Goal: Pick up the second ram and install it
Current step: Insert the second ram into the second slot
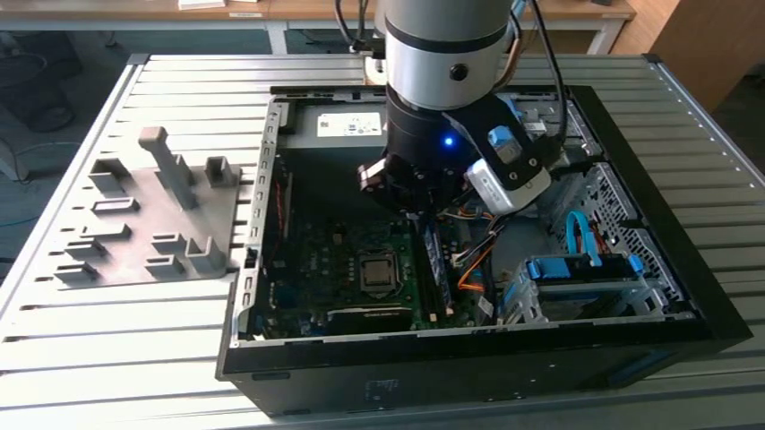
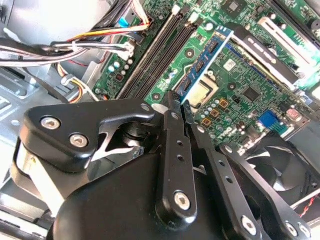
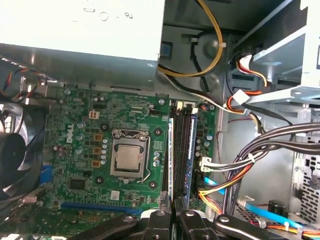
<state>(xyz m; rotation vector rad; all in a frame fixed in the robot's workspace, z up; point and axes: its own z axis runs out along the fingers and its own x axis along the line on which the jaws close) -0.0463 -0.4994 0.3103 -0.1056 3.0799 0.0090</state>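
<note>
The slatted bench carries the open computer case. On its motherboard, the second ram stands edgewise along the slot row's edge nearest the processor socket. My pincer is clenched across the stick near one end. I judge it light, stiff and brittle, best gripped by its flat faces, squarely.

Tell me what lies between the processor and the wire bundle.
The memory slots, with the second ram upright on the side nearest the processor, in the first wrist view.
</note>
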